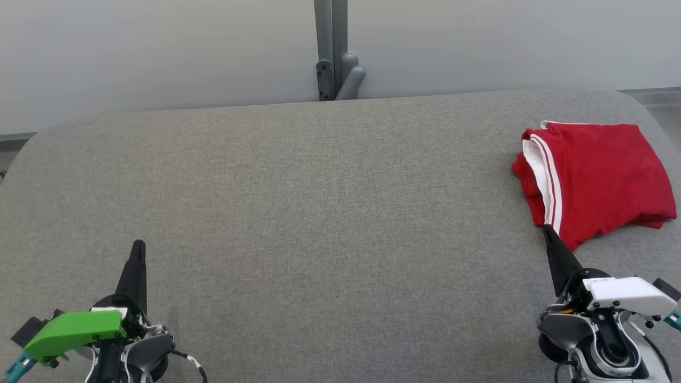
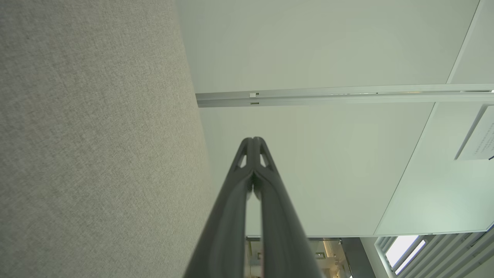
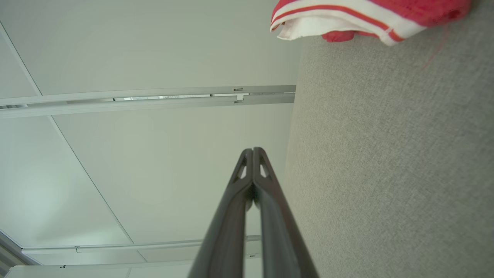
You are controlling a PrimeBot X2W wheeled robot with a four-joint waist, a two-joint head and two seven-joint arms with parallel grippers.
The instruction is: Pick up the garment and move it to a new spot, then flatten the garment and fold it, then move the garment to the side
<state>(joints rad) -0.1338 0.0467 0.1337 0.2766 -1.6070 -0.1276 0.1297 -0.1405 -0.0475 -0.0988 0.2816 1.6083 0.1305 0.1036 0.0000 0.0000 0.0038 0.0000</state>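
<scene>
The garment (image 1: 601, 178) is red with white stripes along one edge, folded into a compact pile at the far right of the grey table (image 1: 319, 202). Its striped edge (image 3: 347, 17) shows at the top of the right wrist view. My right gripper (image 1: 546, 230) is shut with nothing in it, its tip just at the garment's near corner; whether it touches the cloth I cannot tell. My left gripper (image 1: 138, 244) is shut and empty at the lower left, far from the garment. Both wrist views show the fingers pressed together, left (image 2: 252, 139) and right (image 3: 252, 150).
The table's rounded far edge runs along a pale wall (image 1: 159, 53). A grey post with a bracket (image 1: 335, 64) stands behind the table's middle. The garment lies close to the table's right edge.
</scene>
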